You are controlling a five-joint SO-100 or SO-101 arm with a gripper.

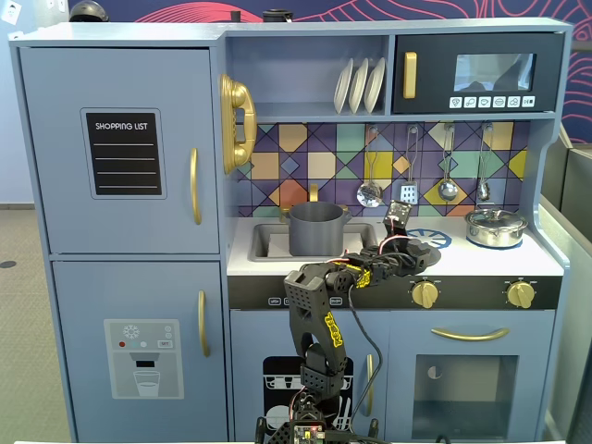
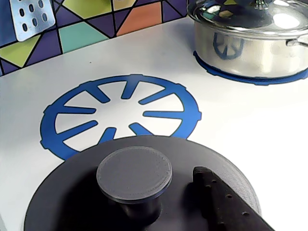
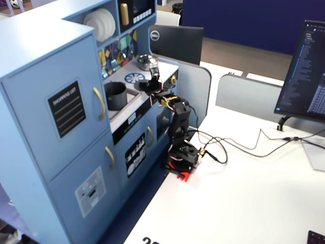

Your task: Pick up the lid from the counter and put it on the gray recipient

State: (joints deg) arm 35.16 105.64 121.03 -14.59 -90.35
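On the toy kitchen's white counter (image 1: 546, 262), just in front of the blue burner pattern (image 2: 120, 115), the dark gray lid (image 2: 62, 207) lies flat with its round knob (image 2: 134, 173) up; in the wrist view one black finger (image 2: 221, 202) of the gripper (image 1: 413, 252) reaches over the disc just beside the knob, but the other finger is out of sight, so I cannot tell how wide the fingers stand or whether they grip anything; the gray pot (image 1: 316, 228) sits in the sink recess to the left in a fixed view, well apart from the lid, while the shiny silver pot (image 2: 250, 38) stands on the far burner. The step in hand looks like taking hold of the lid; it would go best with the knob centred between the fingers, closing on the knob rather than the thin rim; lifting straight up before swinging left should keep the disc level and clear of the pot's wall.
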